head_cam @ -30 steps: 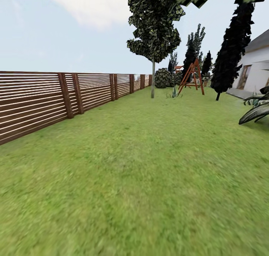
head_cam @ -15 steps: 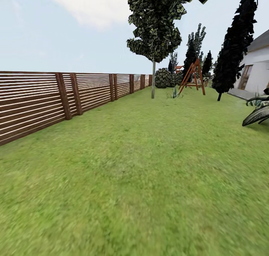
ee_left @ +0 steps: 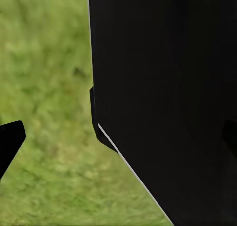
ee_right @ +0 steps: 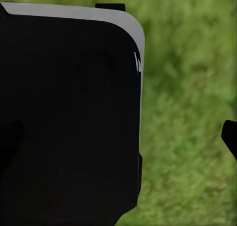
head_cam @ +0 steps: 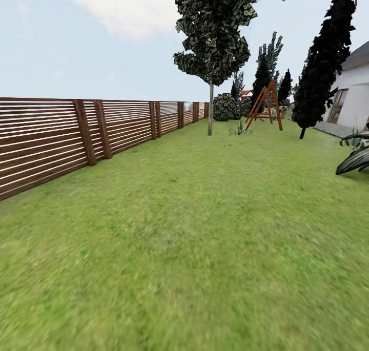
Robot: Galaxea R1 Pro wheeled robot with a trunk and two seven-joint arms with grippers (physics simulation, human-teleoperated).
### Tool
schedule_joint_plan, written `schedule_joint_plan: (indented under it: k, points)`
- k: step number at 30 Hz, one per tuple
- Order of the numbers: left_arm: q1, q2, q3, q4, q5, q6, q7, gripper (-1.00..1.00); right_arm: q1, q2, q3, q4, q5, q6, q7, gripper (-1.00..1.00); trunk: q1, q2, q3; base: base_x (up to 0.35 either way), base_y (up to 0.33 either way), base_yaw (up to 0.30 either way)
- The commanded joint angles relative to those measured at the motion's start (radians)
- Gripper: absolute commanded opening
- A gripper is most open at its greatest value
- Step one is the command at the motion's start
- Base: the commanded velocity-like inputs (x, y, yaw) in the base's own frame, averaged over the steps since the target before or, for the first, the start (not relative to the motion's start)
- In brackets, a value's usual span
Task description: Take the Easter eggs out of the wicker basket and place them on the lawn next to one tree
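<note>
Nearing the tree [head_cam: 210, 59] slightly, seemingly, as lawn [head_cam: 205, 228] scrolls past.

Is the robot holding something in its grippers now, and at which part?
No: both wrist views show mostly dark robot body over the lawn, and no egg shows.
</note>
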Motion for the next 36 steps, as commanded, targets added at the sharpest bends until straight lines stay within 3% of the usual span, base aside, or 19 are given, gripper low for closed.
schedule_joint_plan:
  k: [1,36]
  points:
    - [0.001,0.0,0.0,-0.002,0.0,0.0,0.0,1.0,-0.001,0.0,0.0,0.001,0.0,-0.001,-0.001,1.0,0.0,0.0,-0.001,0.295,0.0,0.0]
    - [0.001,0.0,0.0,-0.002,0.0,-0.001,0.0,1.0,-0.001,0.004,0.0,0.001,0.0,0.0,-0.001,1.0,0.0,0.0,-0.001,0.331,0.0,0.0]
